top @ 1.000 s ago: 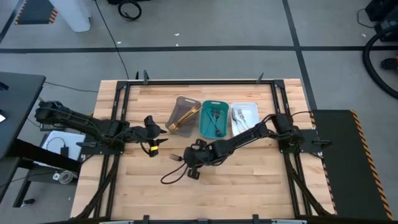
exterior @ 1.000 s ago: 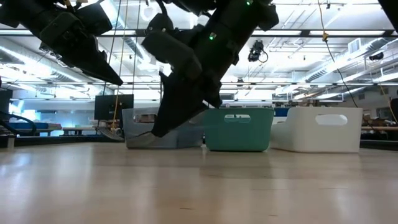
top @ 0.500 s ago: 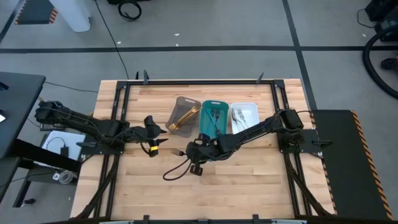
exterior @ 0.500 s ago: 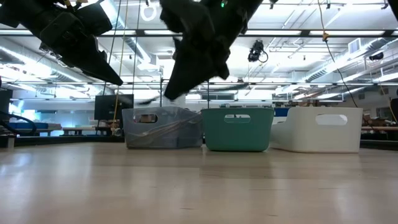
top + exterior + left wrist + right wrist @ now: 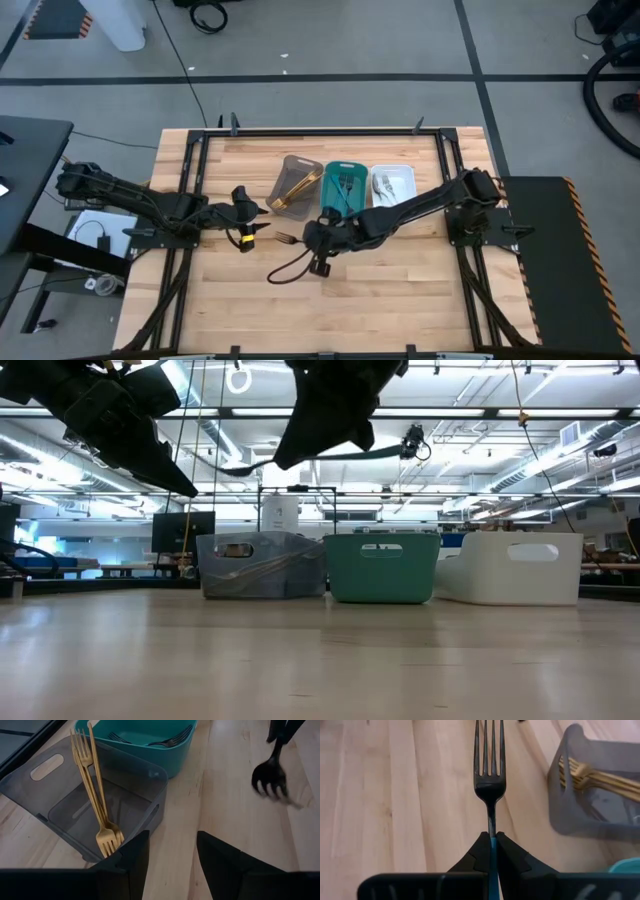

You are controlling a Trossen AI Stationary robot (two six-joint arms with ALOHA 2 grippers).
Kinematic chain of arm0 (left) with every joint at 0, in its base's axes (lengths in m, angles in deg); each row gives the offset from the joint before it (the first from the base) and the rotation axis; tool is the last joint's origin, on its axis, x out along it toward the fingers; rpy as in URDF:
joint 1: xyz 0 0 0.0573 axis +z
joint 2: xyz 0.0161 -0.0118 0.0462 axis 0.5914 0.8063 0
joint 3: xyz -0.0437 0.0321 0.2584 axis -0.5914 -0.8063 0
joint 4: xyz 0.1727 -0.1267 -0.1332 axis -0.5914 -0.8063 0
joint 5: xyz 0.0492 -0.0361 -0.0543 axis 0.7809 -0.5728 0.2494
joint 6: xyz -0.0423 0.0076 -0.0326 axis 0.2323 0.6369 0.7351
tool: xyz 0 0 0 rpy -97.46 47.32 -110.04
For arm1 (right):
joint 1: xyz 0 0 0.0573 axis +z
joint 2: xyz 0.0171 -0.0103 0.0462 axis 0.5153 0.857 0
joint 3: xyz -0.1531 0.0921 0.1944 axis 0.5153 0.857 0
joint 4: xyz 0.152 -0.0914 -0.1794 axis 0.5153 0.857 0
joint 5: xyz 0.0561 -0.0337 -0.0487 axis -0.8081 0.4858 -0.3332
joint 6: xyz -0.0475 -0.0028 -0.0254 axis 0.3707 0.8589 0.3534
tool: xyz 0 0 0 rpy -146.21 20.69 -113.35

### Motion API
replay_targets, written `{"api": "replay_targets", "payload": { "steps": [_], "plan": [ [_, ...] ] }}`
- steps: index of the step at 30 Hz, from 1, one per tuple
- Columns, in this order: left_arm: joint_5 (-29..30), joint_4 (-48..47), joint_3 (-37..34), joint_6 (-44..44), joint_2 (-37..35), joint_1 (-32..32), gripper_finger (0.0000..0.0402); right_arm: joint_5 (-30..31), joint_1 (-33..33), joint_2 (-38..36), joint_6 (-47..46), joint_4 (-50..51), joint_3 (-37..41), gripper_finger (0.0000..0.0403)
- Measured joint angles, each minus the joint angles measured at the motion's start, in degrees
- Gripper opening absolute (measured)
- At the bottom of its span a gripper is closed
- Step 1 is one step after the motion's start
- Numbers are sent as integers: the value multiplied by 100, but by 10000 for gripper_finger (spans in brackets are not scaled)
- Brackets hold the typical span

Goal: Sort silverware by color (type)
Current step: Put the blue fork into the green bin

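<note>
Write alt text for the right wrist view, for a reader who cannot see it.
The right gripper is shut on the blue handle of a dark fork, whose tines point away from the camera above a bare wooden table. Off to one side stands a grey tray holding gold cutlery, with the corner of a teal tray beside it.

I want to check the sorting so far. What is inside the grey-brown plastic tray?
Inside the grey-brown rectangular plastic tray, the left wrist view shows gold metal forks leaning against its wall. They overlap, so their exact number is unclear. The tray's near wall hides part of the floor.
</note>
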Motion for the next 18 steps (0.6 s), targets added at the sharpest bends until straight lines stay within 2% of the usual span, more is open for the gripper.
{"api": "replay_targets", "payload": {
  "steps": [18],
  "plan": [
    [0,0,0,0,0,2,172,125,-127,-671,165,317,0,20]
  ]
}}
